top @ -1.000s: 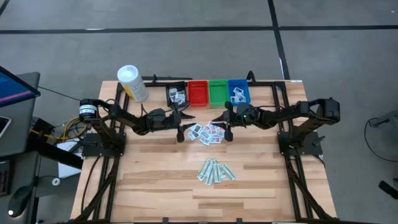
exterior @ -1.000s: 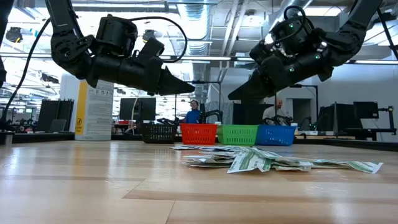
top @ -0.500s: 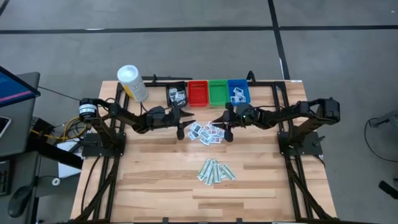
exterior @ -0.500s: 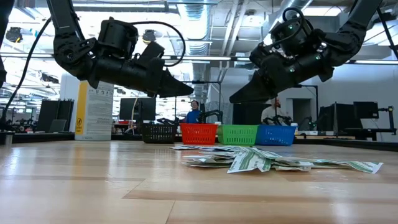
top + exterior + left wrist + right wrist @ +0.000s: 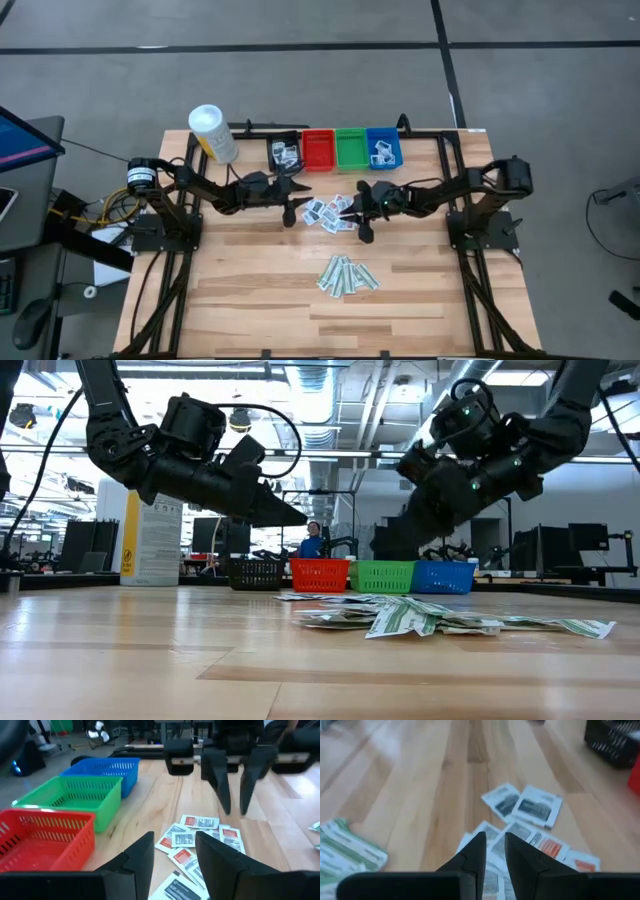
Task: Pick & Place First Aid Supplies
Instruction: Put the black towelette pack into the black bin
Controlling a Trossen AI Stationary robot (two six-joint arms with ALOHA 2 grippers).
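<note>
From above, the wooden table (image 5: 250, 290) carries 4 small bins in a row at its far edge: a black bin (image 5: 285, 152), a red bin (image 5: 318, 149), a green bin (image 5: 350, 148) and a blue bin (image 5: 383, 147). The black and blue ones hold a few white packets. A white canister (image 5: 212, 133) with a yellow label stands left of the black bin; its text is too small to read. The white packets (image 5: 330, 213) lie in a loose heap just in front of the red and green bins, and the pale-green strips (image 5: 347, 276) lie nearer the front edge, well apart, with bare wood around them. The left gripper (image 5: 291, 196) is at the left of the heap, the right gripper (image 5: 362, 212) at its right edge.

The level view shows both arms above the table, with an industrial room, screens and a person behind the bins.

In the left wrist view the left gripper (image 5: 174, 855) has its fingers spread, nothing between them, above packets with red and dark print, not readable.

In the right wrist view the right gripper (image 5: 494, 851) has its fingers close together with a narrow gap, empty, just over the heap.
</note>
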